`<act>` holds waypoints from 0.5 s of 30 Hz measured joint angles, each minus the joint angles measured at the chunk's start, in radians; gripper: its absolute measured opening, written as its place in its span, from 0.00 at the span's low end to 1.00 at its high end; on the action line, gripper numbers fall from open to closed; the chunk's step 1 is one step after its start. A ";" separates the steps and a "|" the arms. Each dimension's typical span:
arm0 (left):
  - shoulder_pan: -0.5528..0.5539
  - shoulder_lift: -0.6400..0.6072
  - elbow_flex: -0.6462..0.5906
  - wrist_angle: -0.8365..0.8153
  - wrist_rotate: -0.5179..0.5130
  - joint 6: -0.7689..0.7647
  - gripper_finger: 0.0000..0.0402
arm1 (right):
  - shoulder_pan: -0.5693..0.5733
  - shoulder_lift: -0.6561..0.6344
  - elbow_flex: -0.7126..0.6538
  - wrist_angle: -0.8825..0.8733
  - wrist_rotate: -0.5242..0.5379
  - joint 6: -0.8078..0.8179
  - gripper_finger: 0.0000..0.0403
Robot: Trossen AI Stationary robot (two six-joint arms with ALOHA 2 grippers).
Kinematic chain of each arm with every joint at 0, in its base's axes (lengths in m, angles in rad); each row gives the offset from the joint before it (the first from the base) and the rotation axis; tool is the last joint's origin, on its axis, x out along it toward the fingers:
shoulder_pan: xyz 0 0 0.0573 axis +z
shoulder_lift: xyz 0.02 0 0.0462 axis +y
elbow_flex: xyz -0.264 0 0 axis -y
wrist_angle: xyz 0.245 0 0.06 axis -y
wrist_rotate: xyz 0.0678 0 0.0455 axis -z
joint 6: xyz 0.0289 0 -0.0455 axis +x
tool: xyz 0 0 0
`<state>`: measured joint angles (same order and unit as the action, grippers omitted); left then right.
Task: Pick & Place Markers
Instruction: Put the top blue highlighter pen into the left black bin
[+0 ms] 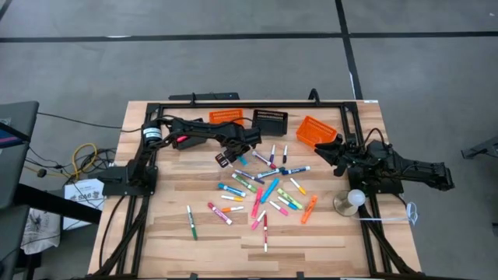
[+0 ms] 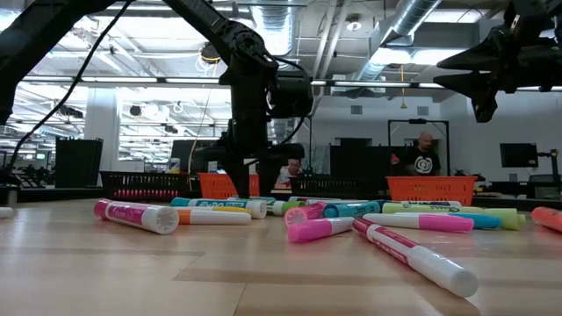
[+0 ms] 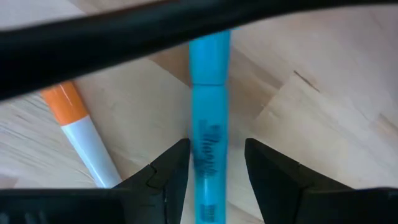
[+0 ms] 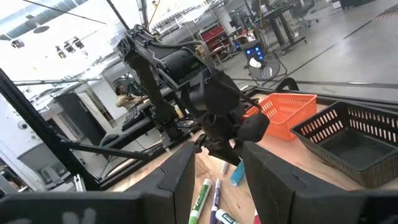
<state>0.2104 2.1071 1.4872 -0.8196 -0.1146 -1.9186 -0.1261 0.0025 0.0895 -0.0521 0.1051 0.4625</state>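
Several markers (image 1: pixel 264 190) lie scattered flat on the wooden table (image 1: pixel 156 249). My left gripper (image 1: pixel 226 159) points down over the far left of the pile, open. In the left wrist view its fingers (image 3: pixel 171 168) stand on either side of a light blue marker (image 3: pixel 210 93) that lies flat on the wood, with a gap showing on one side. A white marker with an orange cap (image 3: pixel 81 130) lies beside it. My right gripper (image 1: pixel 327 149) waits open and level above the table's right side, with nothing between its fingers (image 4: pixel 180 174).
Two orange baskets (image 1: pixel 226 117) (image 1: pixel 315 131) and a black basket (image 1: pixel 270 119) stand along the far edge. A white ball on a round base (image 1: pixel 354 198) sits near the right arm. Bare wood lies toward the near edge. People sit in the room beyond (image 2: pixel 424 158).
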 joint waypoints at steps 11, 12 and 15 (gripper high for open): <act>0.000 0.000 -0.001 0.007 -0.010 0.009 0.39 | 0.000 0.000 0.000 0.000 0.000 0.000 0.31; 0.000 0.000 -0.001 0.007 -0.013 0.009 0.39 | 0.000 0.000 0.000 0.000 0.000 0.000 0.31; -0.001 0.000 -0.002 0.008 -0.025 0.010 0.39 | 0.000 0.000 0.000 0.000 0.000 0.000 0.31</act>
<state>0.2096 2.1075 1.4857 -0.8119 -0.1392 -1.9086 -0.1261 0.0025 0.0895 -0.0521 0.1051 0.4625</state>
